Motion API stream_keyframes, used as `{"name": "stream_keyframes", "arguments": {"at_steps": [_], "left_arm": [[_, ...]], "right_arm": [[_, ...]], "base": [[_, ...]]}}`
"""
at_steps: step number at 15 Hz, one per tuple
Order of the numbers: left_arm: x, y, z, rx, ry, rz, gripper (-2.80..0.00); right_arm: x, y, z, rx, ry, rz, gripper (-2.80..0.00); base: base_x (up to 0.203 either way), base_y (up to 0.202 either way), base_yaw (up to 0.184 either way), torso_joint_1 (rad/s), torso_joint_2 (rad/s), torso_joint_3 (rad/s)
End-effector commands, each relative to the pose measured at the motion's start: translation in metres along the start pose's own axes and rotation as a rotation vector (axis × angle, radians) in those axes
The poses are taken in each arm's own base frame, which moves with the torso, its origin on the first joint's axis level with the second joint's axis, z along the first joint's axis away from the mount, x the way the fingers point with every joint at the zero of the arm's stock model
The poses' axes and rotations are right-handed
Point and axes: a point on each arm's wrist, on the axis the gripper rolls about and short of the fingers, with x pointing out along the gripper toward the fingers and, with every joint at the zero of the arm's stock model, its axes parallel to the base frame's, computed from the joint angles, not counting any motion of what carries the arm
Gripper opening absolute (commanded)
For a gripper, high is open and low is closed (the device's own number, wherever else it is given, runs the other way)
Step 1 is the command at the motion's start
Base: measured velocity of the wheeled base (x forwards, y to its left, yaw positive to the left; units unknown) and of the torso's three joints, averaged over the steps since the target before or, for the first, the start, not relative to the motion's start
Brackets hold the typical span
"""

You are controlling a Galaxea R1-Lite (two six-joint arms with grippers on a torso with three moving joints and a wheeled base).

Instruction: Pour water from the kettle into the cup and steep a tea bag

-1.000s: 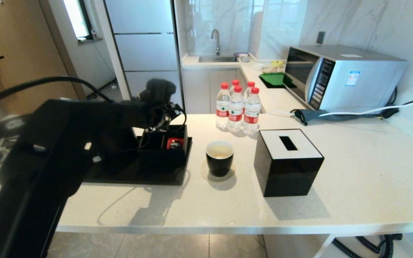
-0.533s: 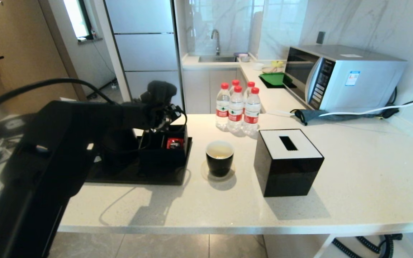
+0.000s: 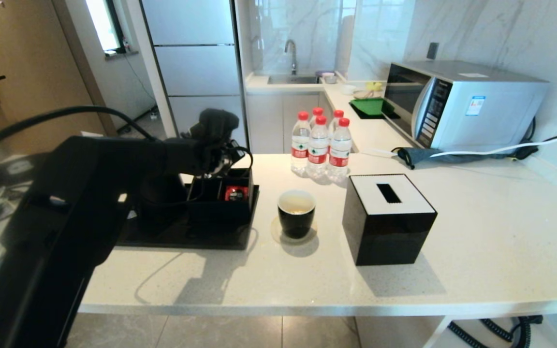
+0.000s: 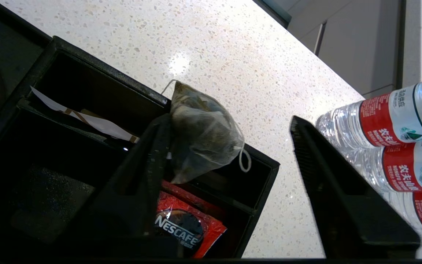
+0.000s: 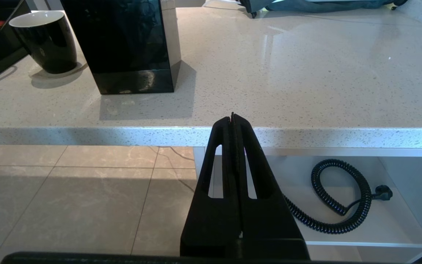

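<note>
One tea bag [image 4: 203, 134] is seen clinging to a finger of the left gripper [image 4: 229, 183], jaws spread, with the cup [image 3: 296, 212] lying toward four o'clock across the surface [image 3: 476, 232].

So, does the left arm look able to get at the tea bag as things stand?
Probably yes: the left gripper is open over the compartment box, and the tea bag sits uncovered between its fingers, against one. The right gripper is parked off the counter.

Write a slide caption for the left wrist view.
Open left pincer over black compartment box, grey-green tea bag against one finger.
</note>
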Motion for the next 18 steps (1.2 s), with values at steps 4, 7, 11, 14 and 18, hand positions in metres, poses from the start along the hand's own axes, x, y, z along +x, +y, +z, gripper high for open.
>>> {"name": "stream_keyframes", "arguments": {"at_steps": [4,7,11,14,18], "left_arm": [[0.001,0.001,-0.001,-0.003,0.001,0.004,-2.8],[0.001,0.001,-0.002,-0.003,0.0,0.005,-2.8],[0.0,0.0,0.0,-0.002,-0.004,0.005,-2.8],[-0.005,-0.003,0.004,-0.006,-0.014,-0.004,-2.8],[-0.015,-0.008,0.013,-0.012,-0.033,-0.021,-2.8]], "right_arm": [[0.0,0.0,0.0,0.0,0.0,0.001,-2.8],[0.0,0.0,0.0,0.0,0.0,0.001,-2.8],[0.0,0.0,0.0,0.0,0.0,0.001,-2.8],[0.0,0.0,0.0,0.0,0.0,0.001,-2.8],[0.0,0.0,0.0,0.0,0.0,0.001,-2.8]], "base": [[0.0,0.0,0.0,0.0,0.0,0.0],[0.0,0.0,0.0,0.0,0.0,0.0],[0.0,0.0,0.0,0.0,0.0,0.0],[0.0,0.0,0.0,0.0,0.0,0.0],[0.0,0.0,0.0,0.0,0.0,0.0]]}}
